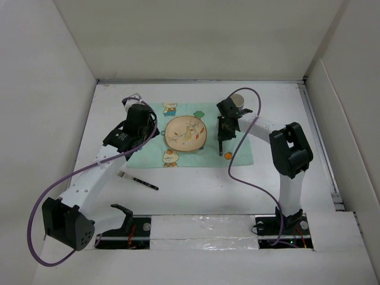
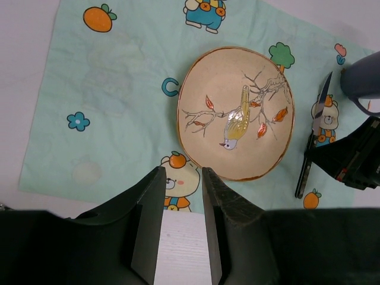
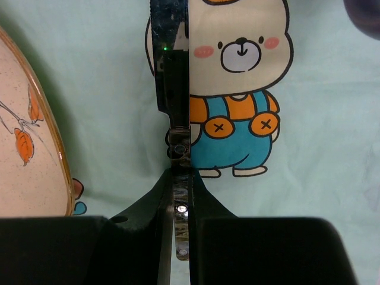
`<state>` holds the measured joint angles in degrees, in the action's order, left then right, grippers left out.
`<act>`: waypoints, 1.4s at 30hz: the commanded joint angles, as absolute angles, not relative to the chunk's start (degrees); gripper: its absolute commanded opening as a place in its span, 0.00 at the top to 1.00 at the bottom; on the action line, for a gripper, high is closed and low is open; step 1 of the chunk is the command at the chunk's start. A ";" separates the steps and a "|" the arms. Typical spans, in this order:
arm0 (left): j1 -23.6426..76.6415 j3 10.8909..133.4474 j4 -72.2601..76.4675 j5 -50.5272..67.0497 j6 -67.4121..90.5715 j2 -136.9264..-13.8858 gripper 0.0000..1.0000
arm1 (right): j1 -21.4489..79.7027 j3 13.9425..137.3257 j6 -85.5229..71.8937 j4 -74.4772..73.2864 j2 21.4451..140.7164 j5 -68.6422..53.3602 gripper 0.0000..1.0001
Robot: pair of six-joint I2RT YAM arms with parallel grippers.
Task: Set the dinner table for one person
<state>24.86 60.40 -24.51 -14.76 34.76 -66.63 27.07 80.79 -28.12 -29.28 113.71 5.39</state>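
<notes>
Well, my right claw is clamped on the knife.
Thin grip; it could twist toward the plate left of me.

Left arm and right arm: white tubular links joined by boxy black joint housings. A thin purple cable runs along the left arm in a wide slack loop, and a second purple cable runs likewise along the right arm. Right base: black, with red-orange wiring beside it. Left gripper and right gripper: matte black, wedge-shaped fingers with flat inner faces, narrowing towards the tips.
</notes>
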 commanded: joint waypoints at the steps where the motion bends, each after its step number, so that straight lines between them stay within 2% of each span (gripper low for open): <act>1: 24.61 59.68 -25.22 -15.38 35.86 -64.60 0.72 | 26.98 81.83 -28.65 -27.25 113.90 5.89 0.96; 6: 24.61 58.62 -25.31 -15.12 36.74 -63.98 0.72 | 27.50 81.30 -28.56 -26.98 113.29 6.41 0.88; 11: 24.61 58.18 -27.94 -15.99 38.75 -63.19 0.69 | 28.12 82.00 -28.30 -28.56 111.36 7.03 0.66; 15: 24.61 58.36 -35.75 -20.04 46.30 -62.75 0.65 | 28.13 81.92 -27.69 -29.18 106.71 4.23 0.55; 17: 24.61 57.75 -40.76 -20.04 51.05 -62.49 0.64 | 28.65 80.95 -26.37 -28.30 103.46 2.03 0.48; 20: 24.61 54.34 -45.52 -16.98 56.84 -61.09 0.63 | 30.75 79.11 -24.61 -28.83 96.61 0.44 0.42; 29: 24.61 42.37 -53.43 -8.53 70.04 -53.88 0.61 | 33.93 61.72 -25.75 -24.52 75.16 -6.58 0.42; 33: 24.61 40.96 -54.49 -7.30 73.73 -51.77 0.53 | 35.15 58.01 -25.84 -23.56 71.90 -9.31 0.42; 37: 24.61 40.08 -52.39 -11.40 77.07 -56.15 0.49 | 35.16 57.57 -24.35 -22.85 69.61 -12.48 0.42; 42: 24.61 44.03 -52.83 -17.22 78.22 -66.08 0.50 | 35.68 58.53 -21.62 -24.78 67.07 -14.50 0.42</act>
